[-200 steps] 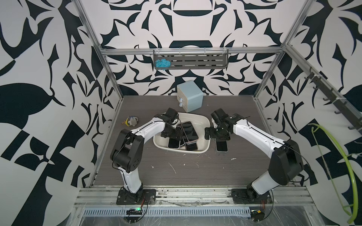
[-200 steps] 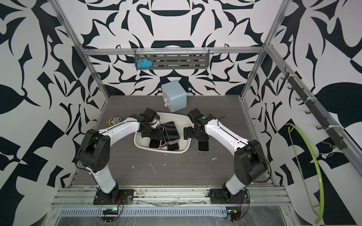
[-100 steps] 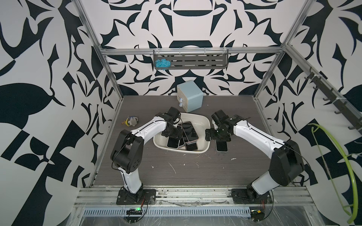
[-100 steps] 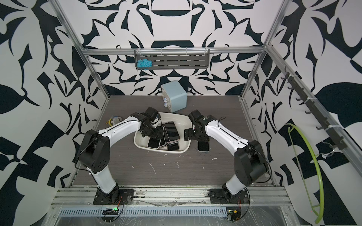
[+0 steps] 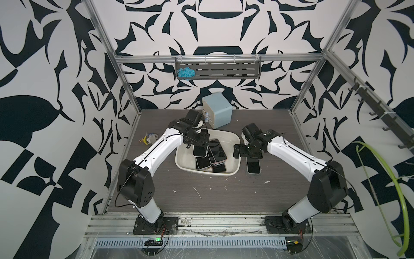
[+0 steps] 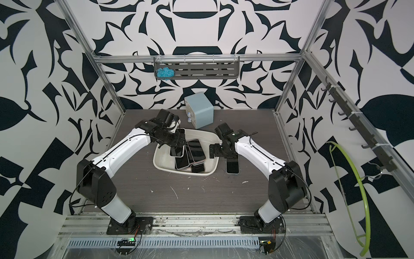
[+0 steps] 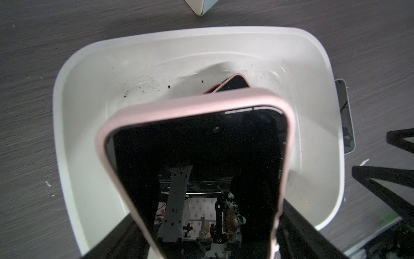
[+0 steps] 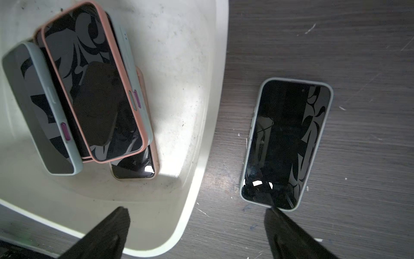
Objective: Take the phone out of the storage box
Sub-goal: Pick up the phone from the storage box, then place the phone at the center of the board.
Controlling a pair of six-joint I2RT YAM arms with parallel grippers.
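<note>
Top view: left gripper (image 5: 198,143) clamps a pink-cased phone (image 5: 200,151) around its middle, over the storage box (image 5: 179,160). Long axis runs back-to-front. Left arm is nearer. Bare table (image 5: 201,197) lies left of the rim and in front.
Left wrist: fingers (image 7: 298,231) pinch the phone's long edges, free end up off the other phones (image 7: 233,83).
Right wrist: right gripper (image 8: 195,213) spread wide, empty, straddling the box rim. Grey-cased phone (image 8: 286,143) lies flat on the table just outside.

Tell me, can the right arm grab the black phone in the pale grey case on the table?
Probably yes: the right gripper hangs open near the grey-cased phone, and nothing covers it.
</note>
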